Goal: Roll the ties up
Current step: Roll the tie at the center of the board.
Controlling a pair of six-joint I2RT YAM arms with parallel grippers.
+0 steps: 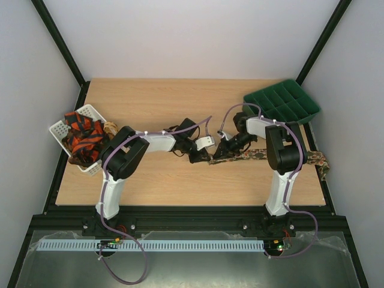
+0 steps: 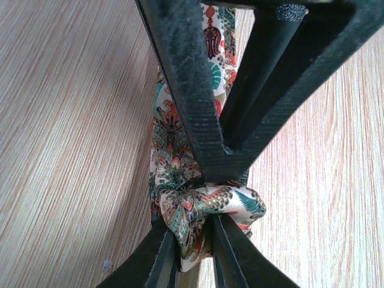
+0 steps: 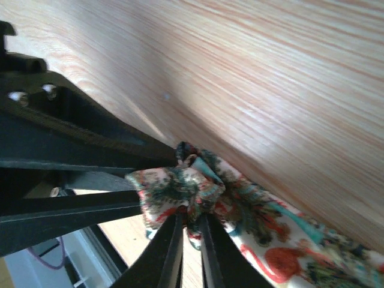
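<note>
Olive floral tie (image 1: 255, 155) runs left-right, draping over table (image 1: 180, 102) edge.

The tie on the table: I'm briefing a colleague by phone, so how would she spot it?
On the wooden table, look at the middle, where the left gripper and right gripper pinch one bunched end. From there the floral tie runs right to the table's edge. Unlike the red-orange and black ties heaped in the white basket at left, it is olive-brown and stretched out.
</note>
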